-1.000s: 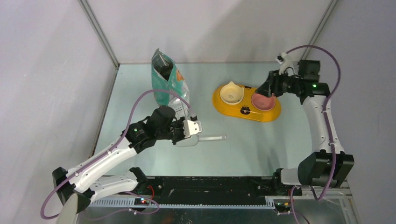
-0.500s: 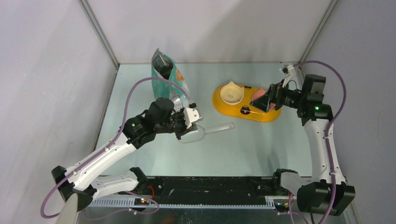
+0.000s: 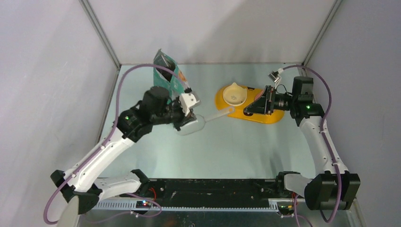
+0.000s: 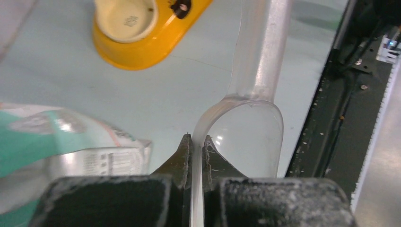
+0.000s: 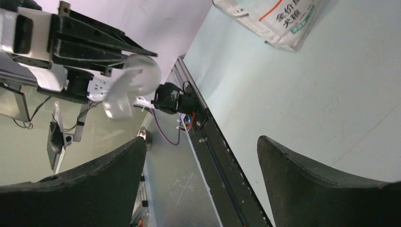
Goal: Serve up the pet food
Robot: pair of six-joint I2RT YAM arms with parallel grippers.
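Observation:
No pet food shows; the teal-and-white bag [image 3: 166,75] stands at the back left, its corner also in the left wrist view [image 4: 52,142]. My left gripper [image 3: 187,118] [image 4: 197,142] is shut on the rim of a clear plastic scoop [image 3: 193,126] [image 4: 248,137]. The scoop looks empty, and its handle [image 3: 218,115] points right toward the yellow double-bowl feeder [image 3: 243,113] [image 4: 142,47]. My right gripper [image 3: 255,105] [image 5: 202,139] hangs open over the feeder's right half with nothing between its fingers. The cream bowl [image 3: 234,94] is empty.
Grey walls close in the table on the left, back and right. The black base rail [image 3: 213,189] runs along the near edge. A purple cable [image 3: 142,71] arcs over the bag.
My left arm carried the scoop away from the near edge, toward the bag and feeder. My right gripper swung left and slightly toward the near edge over the feeder's right bowl and spread wider.

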